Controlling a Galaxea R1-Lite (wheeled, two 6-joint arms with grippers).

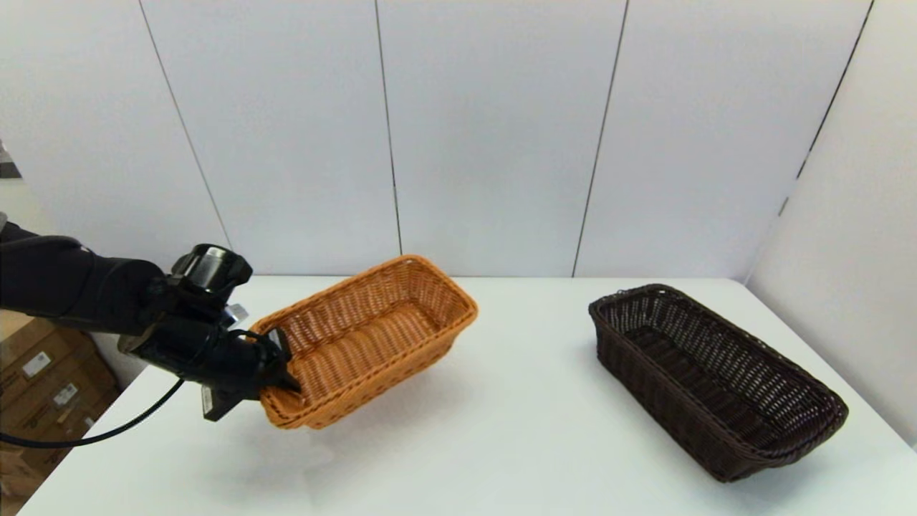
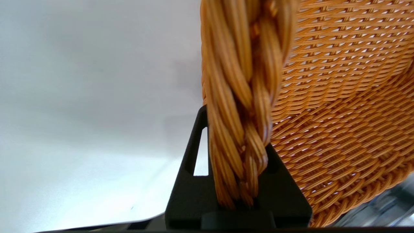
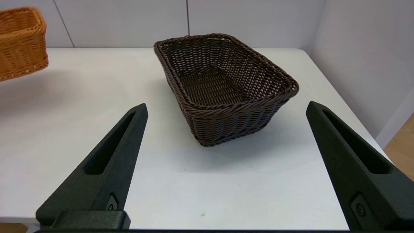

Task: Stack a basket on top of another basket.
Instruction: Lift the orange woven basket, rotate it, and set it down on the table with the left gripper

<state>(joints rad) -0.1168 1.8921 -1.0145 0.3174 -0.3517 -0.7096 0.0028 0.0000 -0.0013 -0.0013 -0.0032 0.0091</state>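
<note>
Far left, past the table (image 1: pixel 501 444) edge: cardboard boxes (image 1: pixel 43 380) on the floor w/ small white labels, too small to read. No other brand marks or writing visible anywhere.

Left gripper (image 1: pixel 276 373) sits over the table's left side, fingers (image 2: pixel 190 155) clamped on the braided rim at one short end of the orange basket (image 1: pixel 372 333). The wrist view shows the braid pinched between the two pads. Basket is off the table, tilted, far end raised toward the back wall, shadow on the tabletop beneath it.

Mid table: bare white surface between the two baskets, which are well apart.

Right side: dark brown basket (image 1: pixel 716 380) rests flat on the table, angled, one short end toward the back wall, the other toward the front right edge. Nothing inside it.

Right gripper (image 3: pixel 226 168) hangs near the front edge, pointed at the dark basket's near end, fingers spread wide, holding nothing, not touching it.

Step in hand, by my read: orange basket is lifted and mid-carry. Pics show the orange one being moved, not the dark one. Next move prob. calls for carrying it rightward over the dark basket, levelling it, matching the long axes, then lowering it in before letting go. One-end grip means it may sag or swing.
</note>
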